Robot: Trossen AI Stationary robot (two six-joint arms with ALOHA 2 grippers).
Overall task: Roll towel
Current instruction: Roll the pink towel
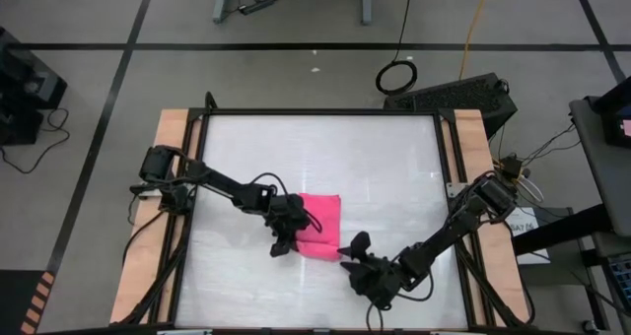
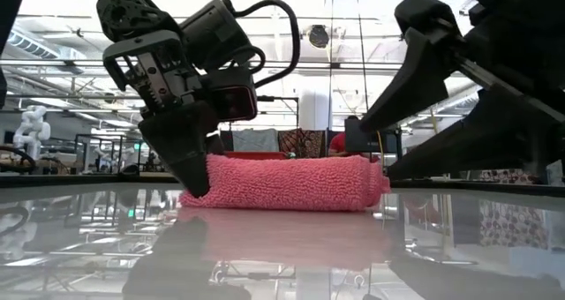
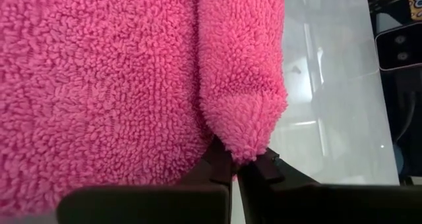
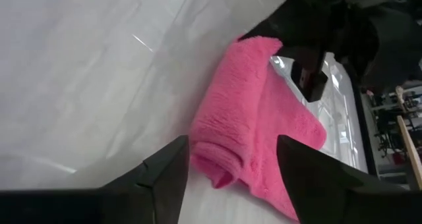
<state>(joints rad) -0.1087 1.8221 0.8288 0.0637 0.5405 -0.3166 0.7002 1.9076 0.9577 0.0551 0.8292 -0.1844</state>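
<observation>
The pink towel (image 1: 321, 223) lies on the white table's middle, partly rolled: a thick roll (image 3: 241, 66) runs along one edge beside a flatter part (image 3: 92, 85). In the low view the towel (image 2: 291, 183) shows as a low bundle on the table. My left gripper (image 1: 284, 242) is shut on the towel's near left corner. My right gripper (image 1: 351, 256) stands open just off the towel's near right corner. Its fingers (image 4: 165, 178) flank the roll's end (image 4: 221, 174) without touching it. My left gripper pinches the end of the towel's roll (image 3: 245, 151) between its two fingers, only a small tuft of it. The fingers (image 2: 190, 172) slant down from the table's left, along the roll. The towel rests on the table.
Wooden strips (image 1: 168, 138) and a black frame border the white table (image 1: 394, 167). Free table lies beyond the towel on the far side and to the right. Cables and a dark box (image 1: 463, 94) sit on the floor past the far edge.
</observation>
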